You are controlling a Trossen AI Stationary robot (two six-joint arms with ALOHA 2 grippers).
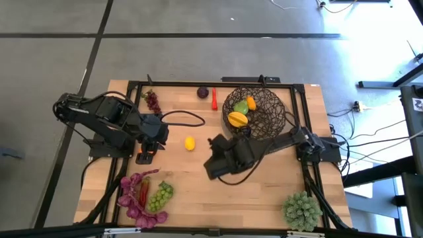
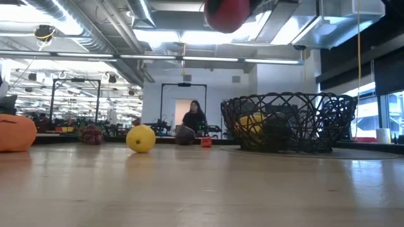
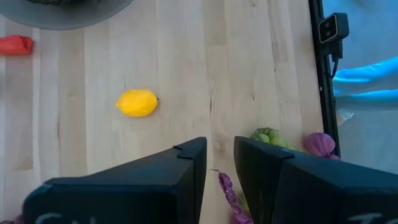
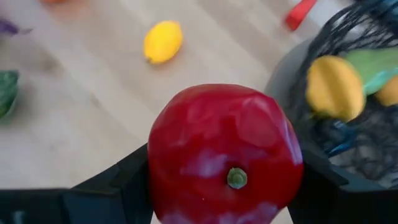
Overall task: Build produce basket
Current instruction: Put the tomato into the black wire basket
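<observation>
From above, the right end effector (image 1: 217,158) sits near the middle of the bench (image 1: 198,192), hidden under its own wrist, and the basket (image 1: 255,111) lies just beyond it, toward the far edge and a little to the right; this arm is by far the nearer to it. The left end effector (image 1: 147,156) waits on the opposite side of the lemon (image 1: 190,143), which lies between the two arms. At bench height, a red apple (image 2: 227,14) hangs high in the air, above the basket's (image 2: 287,120) rim and a little to the side of it, so I judge the coming move to be a short carry across the rim and then a release. The lemon (image 2: 141,138) rests well off to the other side. Past the left arm's fingers, the left end effector (image 3: 219,177) has its jaws nearly closed on nothing, with a narrow slit between them; the lemon (image 3: 137,102) lies ahead of it and off to one side. Past the right arm's fingers, the right end effector (image 4: 225,177) is clenched on the red apple (image 4: 225,152), stem facing the camera, the basket (image 4: 348,87) close ahead and to one side, already holding yellow and green produce (image 4: 336,84).
</observation>
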